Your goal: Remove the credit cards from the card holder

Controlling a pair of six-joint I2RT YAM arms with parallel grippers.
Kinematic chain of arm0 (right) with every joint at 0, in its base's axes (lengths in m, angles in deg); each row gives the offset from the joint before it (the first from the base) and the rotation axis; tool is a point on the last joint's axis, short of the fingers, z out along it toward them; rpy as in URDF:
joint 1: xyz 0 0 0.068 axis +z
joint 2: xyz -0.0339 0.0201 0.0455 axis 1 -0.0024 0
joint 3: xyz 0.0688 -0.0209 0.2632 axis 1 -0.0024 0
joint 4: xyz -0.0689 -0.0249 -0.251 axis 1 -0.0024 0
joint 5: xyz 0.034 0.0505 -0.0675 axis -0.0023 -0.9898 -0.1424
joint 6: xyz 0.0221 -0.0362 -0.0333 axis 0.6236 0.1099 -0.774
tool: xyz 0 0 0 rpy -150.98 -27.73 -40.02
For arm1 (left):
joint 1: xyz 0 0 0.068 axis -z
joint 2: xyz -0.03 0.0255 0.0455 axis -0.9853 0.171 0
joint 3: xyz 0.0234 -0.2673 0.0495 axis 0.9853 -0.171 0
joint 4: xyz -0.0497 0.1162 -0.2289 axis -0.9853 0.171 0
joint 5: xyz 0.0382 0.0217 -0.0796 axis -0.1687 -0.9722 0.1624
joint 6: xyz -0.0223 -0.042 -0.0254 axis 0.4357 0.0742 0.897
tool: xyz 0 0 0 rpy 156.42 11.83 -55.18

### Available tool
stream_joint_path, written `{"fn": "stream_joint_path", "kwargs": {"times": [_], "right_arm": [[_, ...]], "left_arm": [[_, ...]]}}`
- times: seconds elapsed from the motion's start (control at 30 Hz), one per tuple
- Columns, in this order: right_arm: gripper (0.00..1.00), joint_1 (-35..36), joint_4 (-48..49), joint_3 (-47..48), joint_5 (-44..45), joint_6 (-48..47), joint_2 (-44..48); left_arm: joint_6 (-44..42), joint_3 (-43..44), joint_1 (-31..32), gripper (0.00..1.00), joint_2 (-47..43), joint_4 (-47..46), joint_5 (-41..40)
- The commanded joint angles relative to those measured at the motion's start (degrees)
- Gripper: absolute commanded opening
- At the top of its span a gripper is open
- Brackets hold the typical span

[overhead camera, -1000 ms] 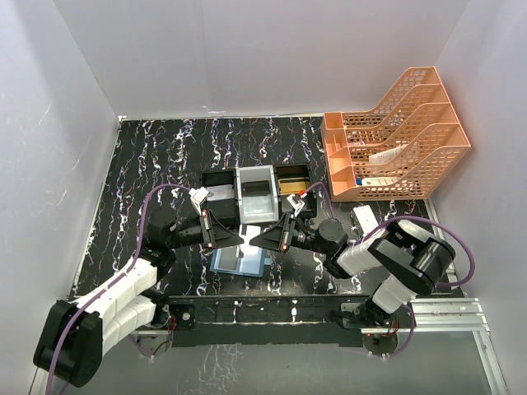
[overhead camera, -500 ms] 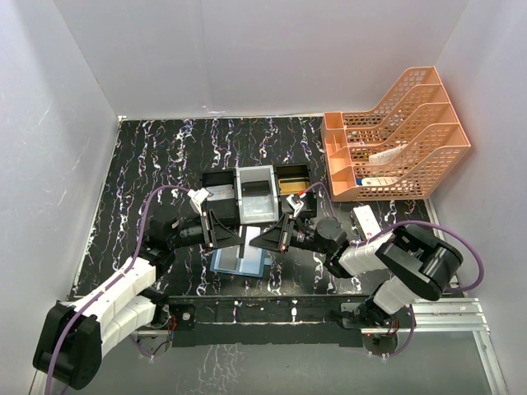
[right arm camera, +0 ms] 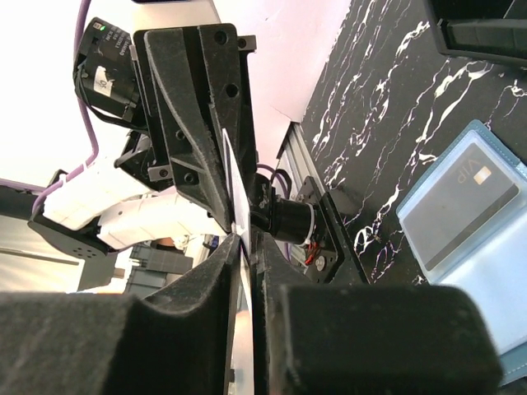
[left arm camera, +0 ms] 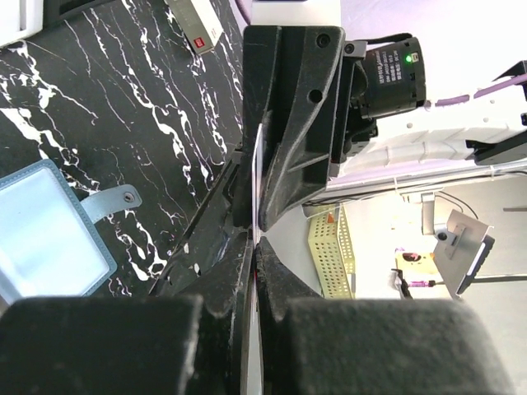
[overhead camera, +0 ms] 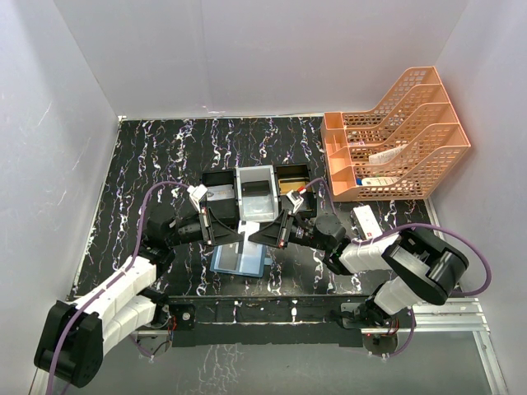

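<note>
The blue card holder [overhead camera: 239, 262] lies open on the black marbled table, just in front of the arm bases. My left gripper [overhead camera: 233, 235] and right gripper [overhead camera: 260, 237] face each other above it, both shut on one silver-grey credit card [overhead camera: 246, 229] held on edge between them. In the left wrist view my gripper [left arm camera: 254, 247] pinches the card [left arm camera: 258, 164], with the holder [left arm camera: 49, 239] below left. In the right wrist view my gripper [right arm camera: 244, 240] pinches the card [right arm camera: 233, 177]. A dark credit card [right arm camera: 461, 202] sits in the holder [right arm camera: 494, 271].
A black-and-white three-compartment tray [overhead camera: 255, 174] stands just behind the grippers, with a gold-tan card [overhead camera: 292, 183] in its right compartment. A white box with a red mark [overhead camera: 362, 220] lies to the right. An orange file rack [overhead camera: 395, 136] fills the back right corner.
The silver-grey card has stayed about where it was above the holder, held between both grippers. The right gripper has barely moved.
</note>
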Motion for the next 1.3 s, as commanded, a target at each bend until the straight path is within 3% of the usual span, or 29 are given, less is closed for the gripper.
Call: {"fn": "stream_joint_path", "kwargs": {"times": [0.0, 0.13, 0.2, 0.3, 0.43, 0.57, 0.63, 0.73, 0.8, 0.9, 1.07, 1.27], "right_arm": [[0.12, 0.43, 3.51, 2.14, -0.13, 0.27, 0.79], [0.18, 0.43, 7.73, 2.29, -1.19, 3.03, -0.40], [0.15, 0.43, 8.23, 2.26, -1.30, 3.33, -0.76], [0.00, 0.42, 9.15, 1.97, -1.48, 3.52, -0.94], [0.00, 0.43, 9.24, 1.48, -1.44, 3.18, -0.15], [0.00, 0.34, 1.69, 1.28, 1.26, -0.39, 2.94], [0.00, 0.34, -6.34, 1.85, 3.78, -3.87, 5.84], [0.00, 0.26, -19.60, 3.55, 9.00, -10.86, 11.52], [0.00, 0.31, -28.69, 5.69, 13.52, -15.11, 15.93], [0.00, 0.31, -41.12, 8.96, 19.83, -21.03, 20.10], [0.00, 0.56, -50.50, 15.44, 24.23, -30.26, 21.68], [0.00, 4.23, -56.23, 22.27, 31.57, -39.86, 19.71]], "left_arm": [[1.38, -0.38, 0.17, 0.00, -0.63, -4.50, 3.10], [2.47, -0.96, 0.17, 0.00, -0.88, -6.03, 2.69], [3.30, -1.29, 0.17, 0.00, -0.74, -7.18, 2.51], [3.38, -1.48, 0.13, 0.00, -0.92, -7.35, 2.48], [1.87, -1.12, 0.17, 0.00, -1.52, -4.07, 0.80], [-5.19, 2.86, 0.17, 0.35, -4.10, 10.55, -4.77], [-7.94, 4.88, 0.17, 0.60, -6.92, 17.71, -9.90], [-10.48, 6.47, 0.17, 0.88, -12.42, 26.61, -18.37], [-13.43, 9.23, 0.08, 0.98, -14.55, 34.94, -25.24], [-18.19, 15.03, 0.08, 0.99, -13.97, 46.27, -34.82], [-22.91, 24.83, 0.02, 0.99, -7.03, 58.33, -50.51], [-28.51, 30.10, -3.39, 0.99, -0.53, 59.96, -53.55]]}}
